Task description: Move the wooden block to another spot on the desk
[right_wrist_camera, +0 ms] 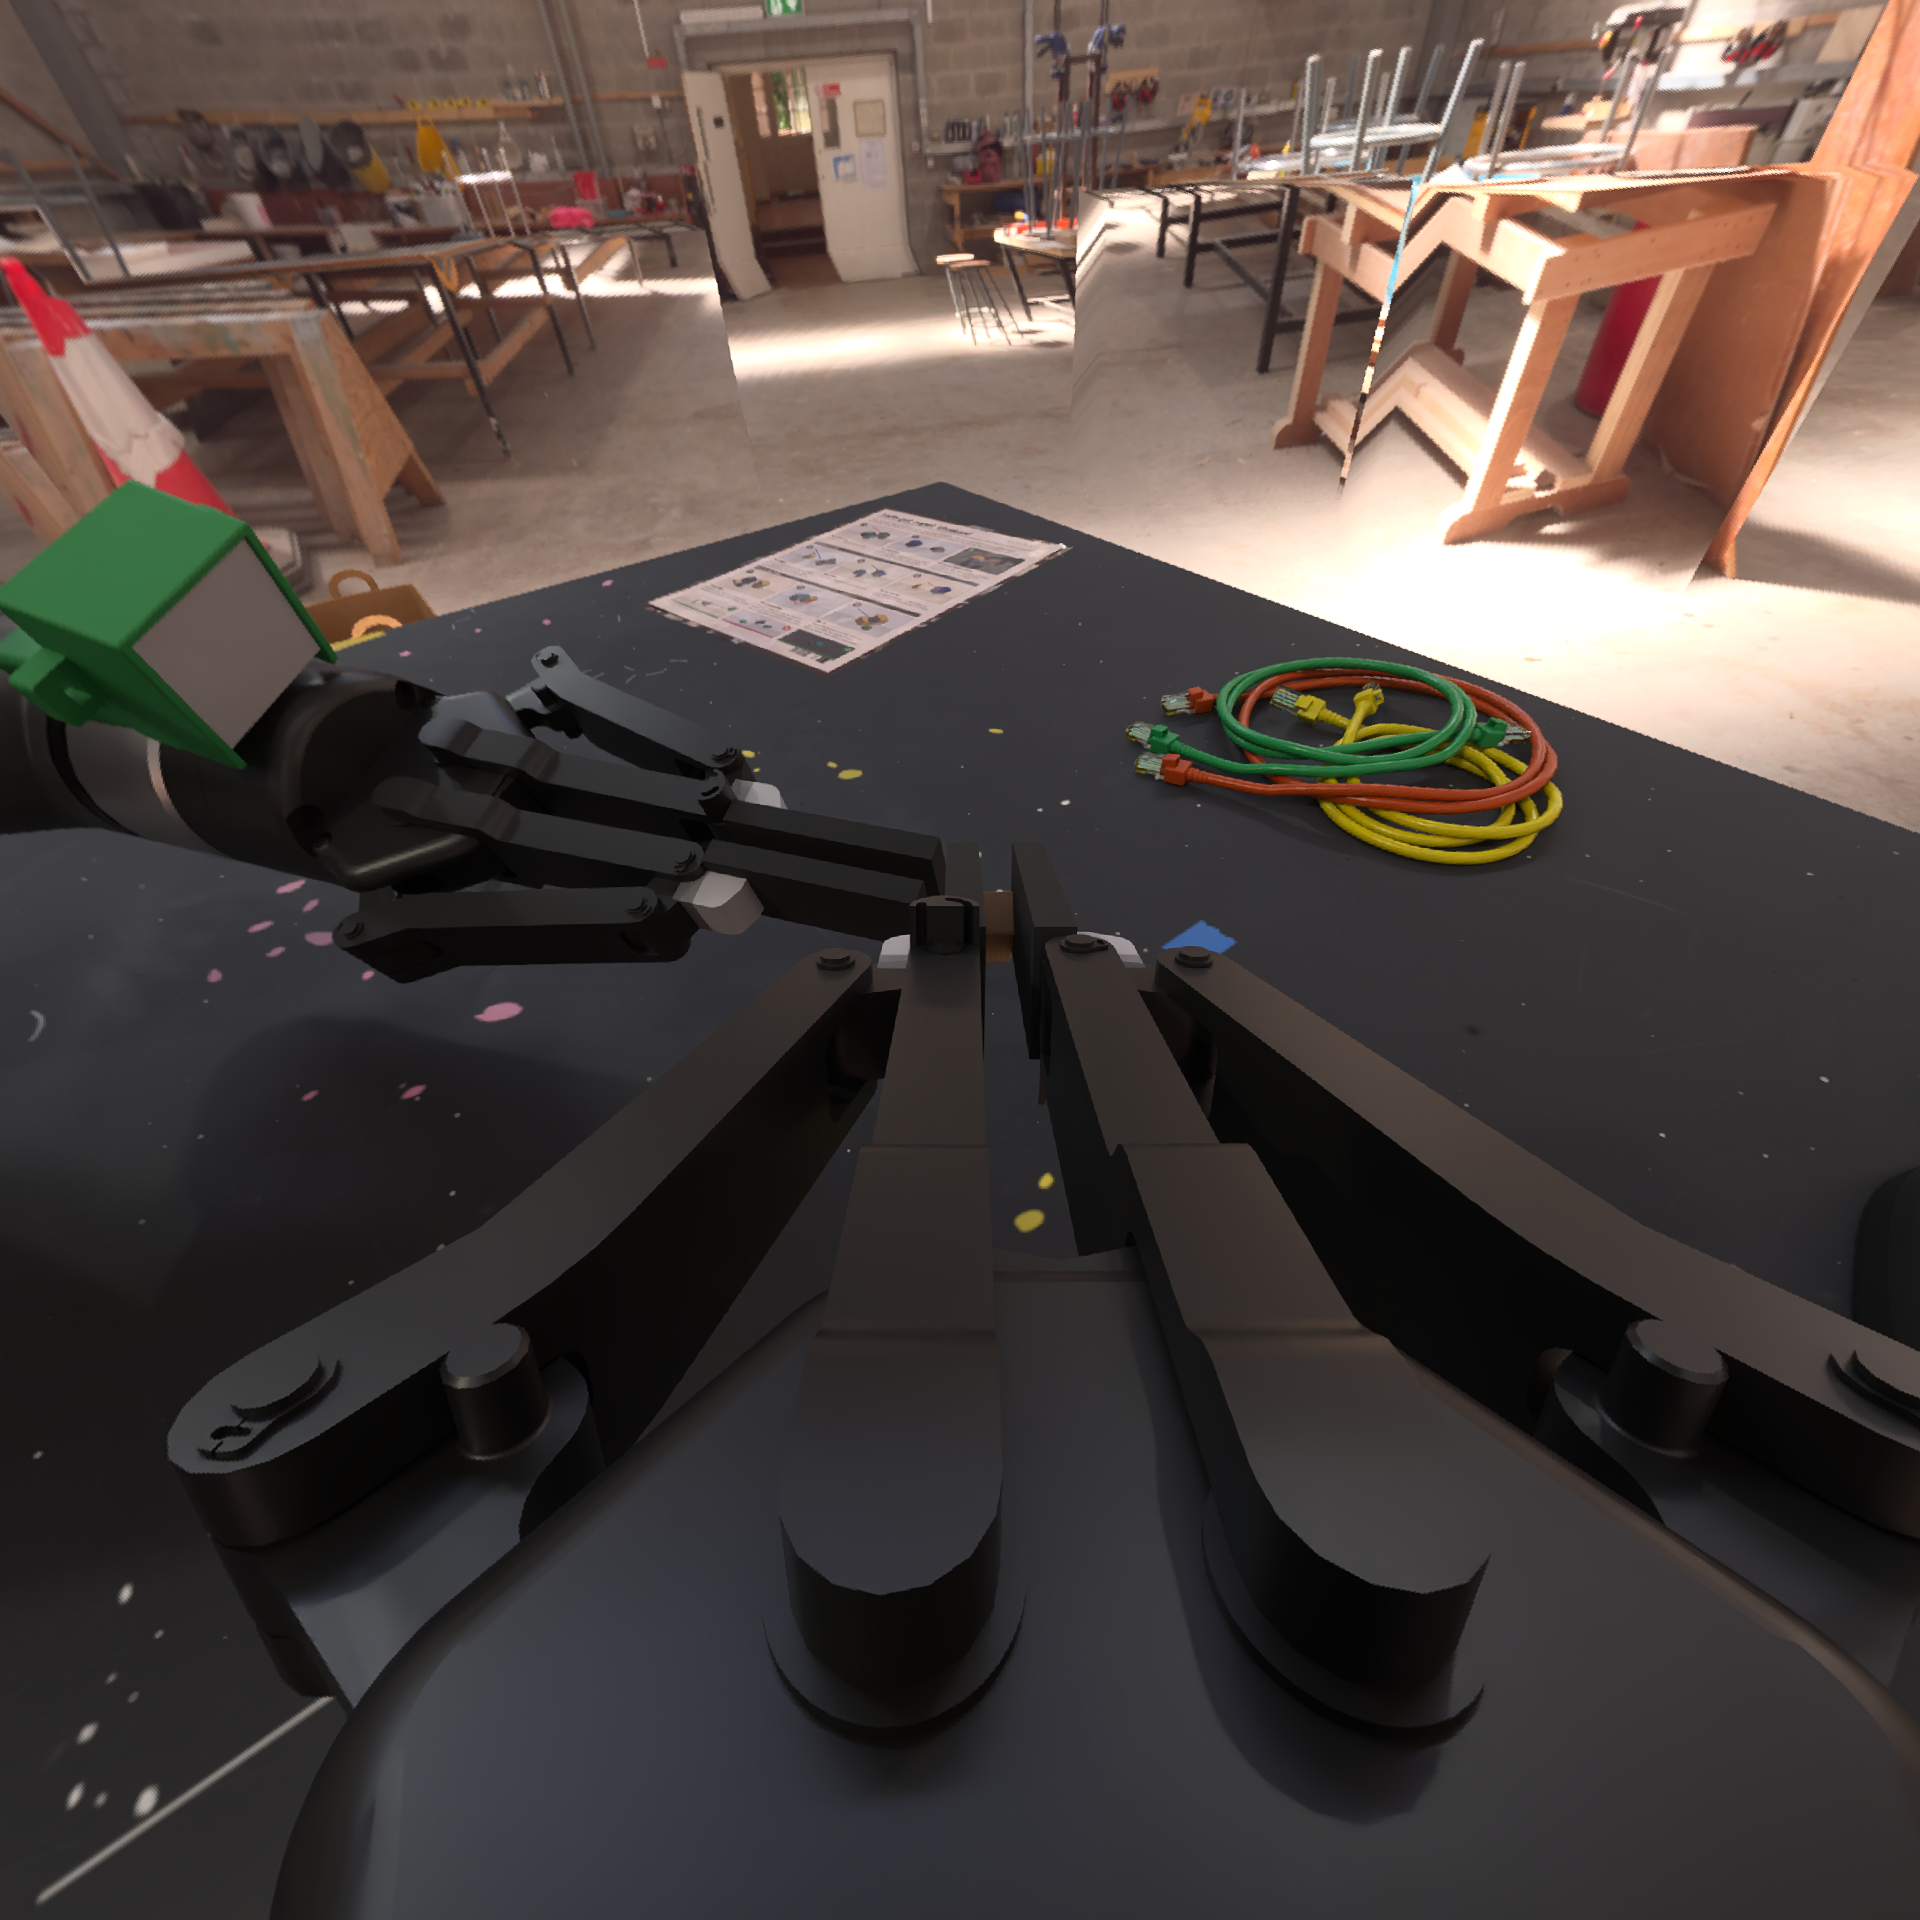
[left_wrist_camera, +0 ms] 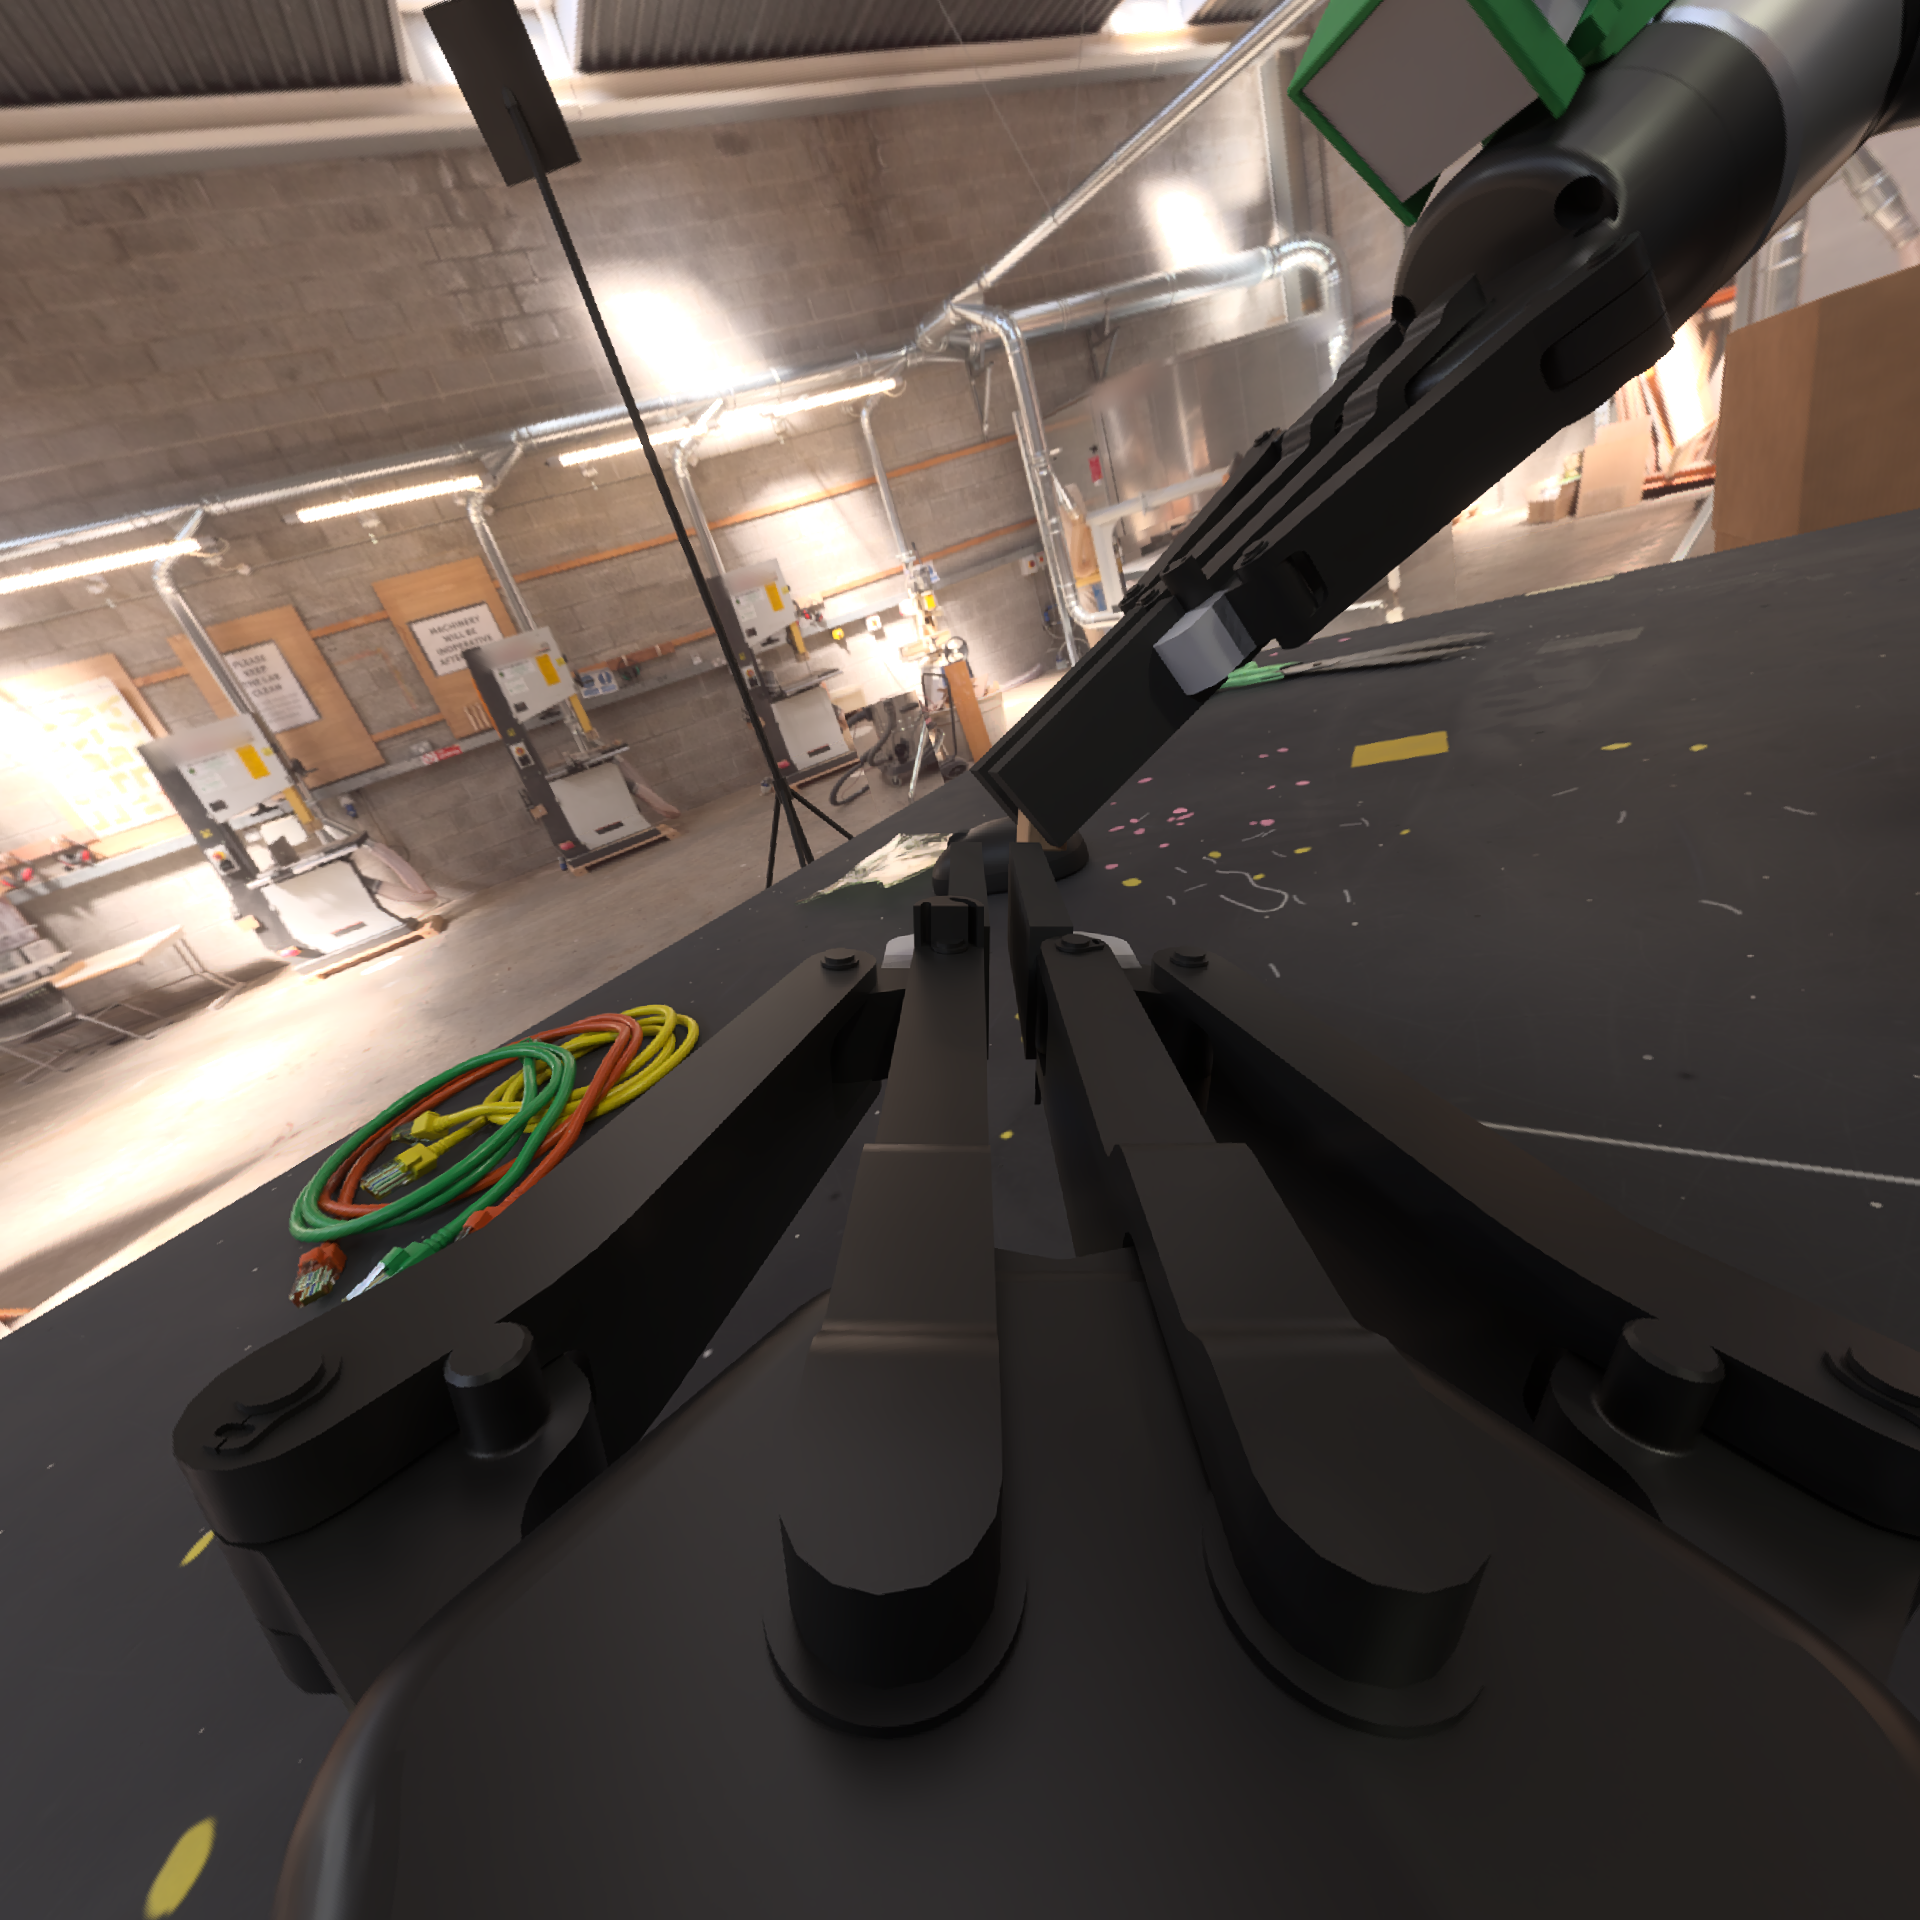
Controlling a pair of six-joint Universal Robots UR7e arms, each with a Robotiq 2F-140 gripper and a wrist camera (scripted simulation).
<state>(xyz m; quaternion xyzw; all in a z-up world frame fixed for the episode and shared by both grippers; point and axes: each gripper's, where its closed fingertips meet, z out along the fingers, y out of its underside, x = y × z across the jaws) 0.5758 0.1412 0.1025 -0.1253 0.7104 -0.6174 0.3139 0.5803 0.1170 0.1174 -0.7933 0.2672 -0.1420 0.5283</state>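
Right claw (right_wrist_camera: 997, 904) pinches the wooden block (right_wrist_camera: 997, 916) between its fingertips; only a thin brown sliver of block shows in the gap. Left claw (left_wrist_camera: 997, 883) has fingers drawn nearly together, tips meeting the right claw's fingers at the block; whether it grips anything cannot be told. Block sits low over the dark, paint-flecked table (right_wrist_camera: 1351, 1039), well in from the edges. Coiled green, orange and yellow network cables (right_wrist_camera: 1371, 758) lie near the table's edge. Printed sheet (right_wrist_camera: 857, 587) lies by the far corner.
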